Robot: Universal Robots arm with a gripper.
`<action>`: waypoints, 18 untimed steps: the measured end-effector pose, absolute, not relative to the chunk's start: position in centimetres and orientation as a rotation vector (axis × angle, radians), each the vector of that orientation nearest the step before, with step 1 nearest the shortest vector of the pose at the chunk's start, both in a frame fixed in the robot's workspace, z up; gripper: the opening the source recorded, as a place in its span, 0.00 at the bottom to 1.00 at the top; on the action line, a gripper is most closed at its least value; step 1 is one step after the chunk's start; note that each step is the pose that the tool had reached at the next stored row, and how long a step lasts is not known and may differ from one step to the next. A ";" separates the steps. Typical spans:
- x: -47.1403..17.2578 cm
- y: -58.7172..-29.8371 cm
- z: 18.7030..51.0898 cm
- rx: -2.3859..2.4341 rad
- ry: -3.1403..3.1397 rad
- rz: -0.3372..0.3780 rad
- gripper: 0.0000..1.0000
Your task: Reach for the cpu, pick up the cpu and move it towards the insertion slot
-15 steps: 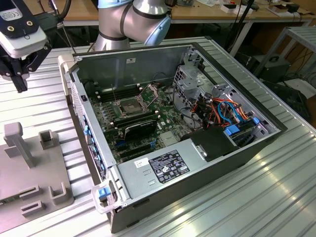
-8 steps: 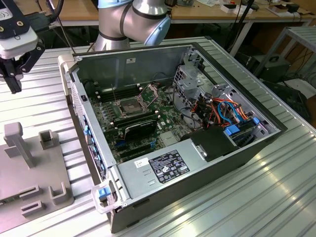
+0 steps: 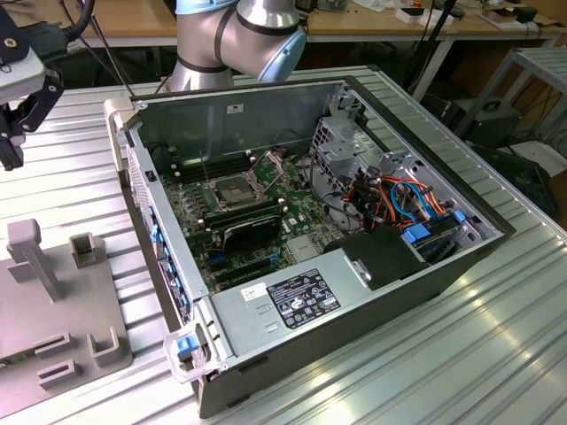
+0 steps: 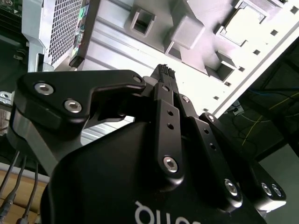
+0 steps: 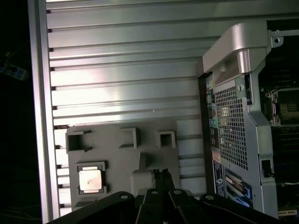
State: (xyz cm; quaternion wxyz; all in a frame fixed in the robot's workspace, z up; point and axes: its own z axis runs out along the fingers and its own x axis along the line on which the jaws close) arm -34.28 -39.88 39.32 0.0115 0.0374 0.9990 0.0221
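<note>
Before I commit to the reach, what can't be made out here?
- Silver-framed square insertion slot: cropped by the first wrist view's edge.
- Grey fixture plate: cut off by the exterior view's left edge.
- Small silvery-tan square cpu: surface detail too small, first wrist view.

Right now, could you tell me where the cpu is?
In the first wrist view, the cpu sits in a pocket of the grey fixture plate, on the ribbed table beside the computer case.
</note>
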 end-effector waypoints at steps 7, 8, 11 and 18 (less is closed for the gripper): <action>-35.2 -39.9 39.3 0.117 3.116 0.069 0.11; -35.3 -39.9 39.3 0.117 3.116 0.069 0.11; -35.7 -39.9 39.3 0.117 3.116 0.069 0.11; -36.3 -39.9 39.3 0.117 3.116 0.069 0.11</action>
